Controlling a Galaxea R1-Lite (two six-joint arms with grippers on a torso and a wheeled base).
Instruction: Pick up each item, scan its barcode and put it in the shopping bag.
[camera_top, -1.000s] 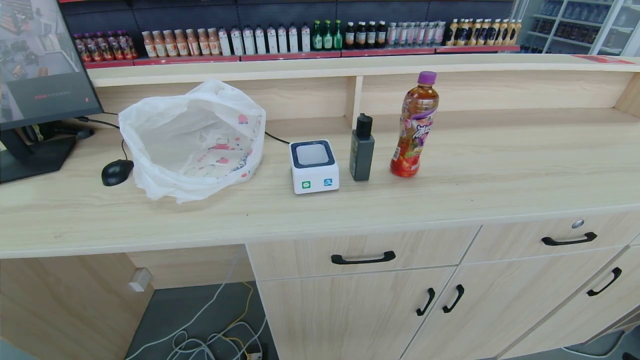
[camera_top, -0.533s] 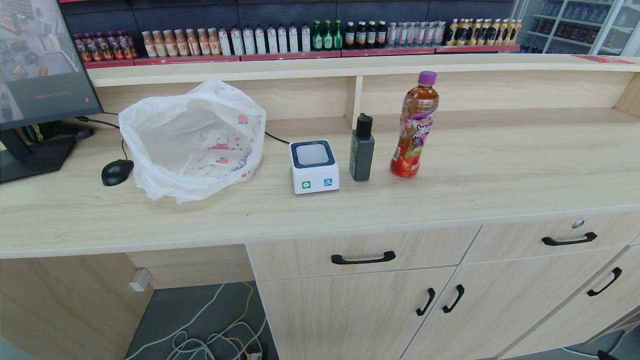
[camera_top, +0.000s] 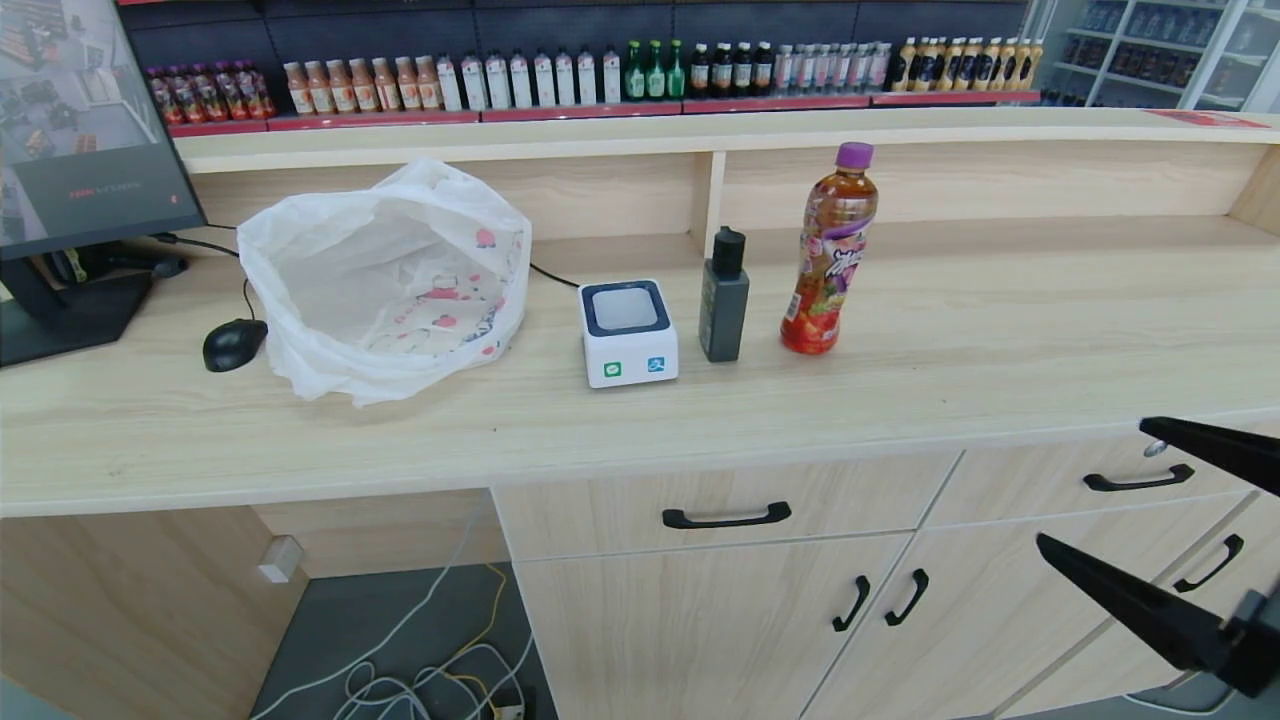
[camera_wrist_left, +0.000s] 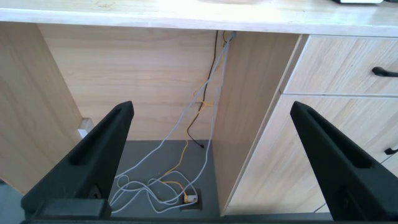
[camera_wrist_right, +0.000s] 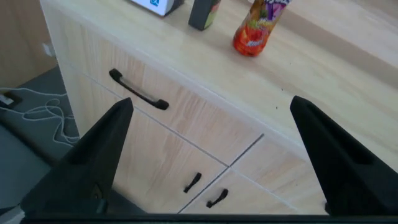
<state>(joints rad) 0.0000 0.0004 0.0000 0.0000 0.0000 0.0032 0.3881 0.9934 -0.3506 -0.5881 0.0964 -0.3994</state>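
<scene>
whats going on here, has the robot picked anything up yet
Nothing is held yet. The drink bottle and the small dark bottle stand upright on the counter beside the white scanner, with the shopping bag open on the scanner's other side. The right claw hangs open in front of the drawers, higher than the counter top. The left claw is open too, at about counter height.

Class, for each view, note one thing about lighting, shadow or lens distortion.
Head view: lens distortion bows the counter; the drink bottle casts only a faint shadow. Right wrist view: even light, no glare on the wood. Left wrist view: the recess under the counter is evenly lit.
</scene>
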